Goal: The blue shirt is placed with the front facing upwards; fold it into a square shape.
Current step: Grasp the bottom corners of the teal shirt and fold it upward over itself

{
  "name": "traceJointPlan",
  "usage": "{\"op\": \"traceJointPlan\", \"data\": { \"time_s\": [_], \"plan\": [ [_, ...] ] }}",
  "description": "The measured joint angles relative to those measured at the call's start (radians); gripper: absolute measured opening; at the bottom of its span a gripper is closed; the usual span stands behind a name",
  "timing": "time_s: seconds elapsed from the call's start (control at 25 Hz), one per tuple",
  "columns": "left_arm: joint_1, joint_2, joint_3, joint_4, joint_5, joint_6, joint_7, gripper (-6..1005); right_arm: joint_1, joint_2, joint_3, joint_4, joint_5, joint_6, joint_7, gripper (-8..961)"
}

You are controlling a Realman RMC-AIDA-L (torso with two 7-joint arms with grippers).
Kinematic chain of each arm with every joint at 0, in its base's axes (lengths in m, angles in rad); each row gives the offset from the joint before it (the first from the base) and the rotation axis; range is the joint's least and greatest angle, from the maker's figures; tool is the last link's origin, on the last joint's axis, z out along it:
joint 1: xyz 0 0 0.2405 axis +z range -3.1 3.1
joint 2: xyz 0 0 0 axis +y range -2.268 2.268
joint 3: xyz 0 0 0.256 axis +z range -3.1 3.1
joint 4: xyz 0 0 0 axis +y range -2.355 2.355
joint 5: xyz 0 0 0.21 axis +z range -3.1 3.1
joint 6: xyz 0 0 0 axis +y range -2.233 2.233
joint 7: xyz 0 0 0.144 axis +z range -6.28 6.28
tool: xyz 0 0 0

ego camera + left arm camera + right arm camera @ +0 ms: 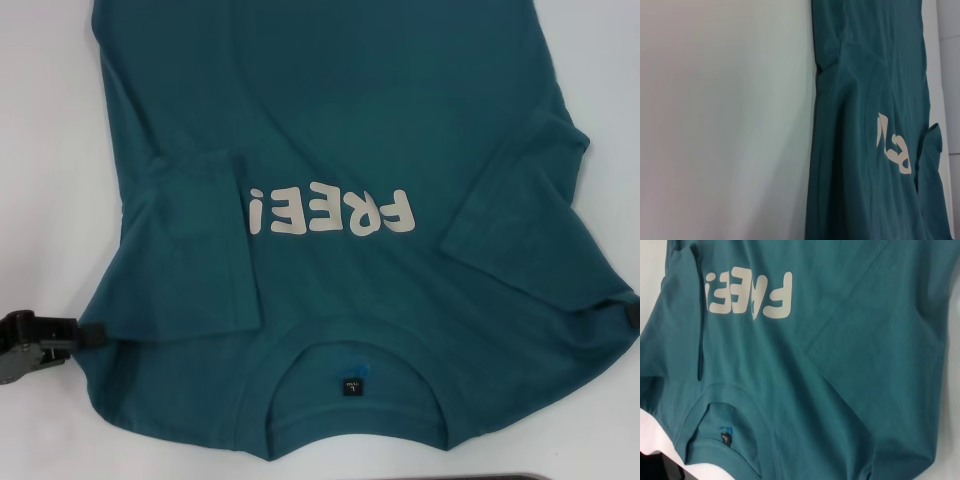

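Here, you had the blue shirt (pixel 330 130) spread front-up on a plain white table (pixel 40 150), which showed bare on both sides of the cloth; of the room beyond that surface only a strip of grey tiles came into view. The shirt's long axis ran away from the robot, with the collar (pixel 355 372) nearest the body and the hem end passing out of the head view at the far edge. The cream lettering (pixel 330 214) therefore read upside down from the head camera (the small dark neck label (pixel 354 386) sat just inside the collar). Both sleeves lay folded inward over the chest, one on each side of the lettering. Your left gripper (pixel 88 333) sat low at the shirt's left shoulder edge, its dark tip touching the fabric; I could not tell whether it was pinching. Your right gripper (pixel 630 316) showed only as a dark sliver at the right shoulder edge, but it was closed, most likely on the fabric.
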Motion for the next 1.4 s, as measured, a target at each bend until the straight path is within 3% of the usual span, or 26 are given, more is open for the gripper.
{"op": "traceJointPlan", "data": {
  "time_s": [0.44, 1.04, 1.4],
  "plan": [
    [-0.002, 0.003, 0.004, 0.000, 0.000, 0.020, 0.005, 23, 0.000, 0.001, -0.001, 0.000, 0.000, -0.002, -0.001, 28],
    [0.018, 0.017, 0.034, -0.097, 0.045, 0.037, -0.018, 26, -0.019, -0.010, -0.002, -0.007, -0.006, -0.006, 0.006, 29],
    [0.023, 0.020, 0.044, -0.104, 0.080, 0.084, -0.007, 29, -0.027, -0.002, -0.011, -0.009, -0.033, -0.027, -0.001, 29]
  ]
}}
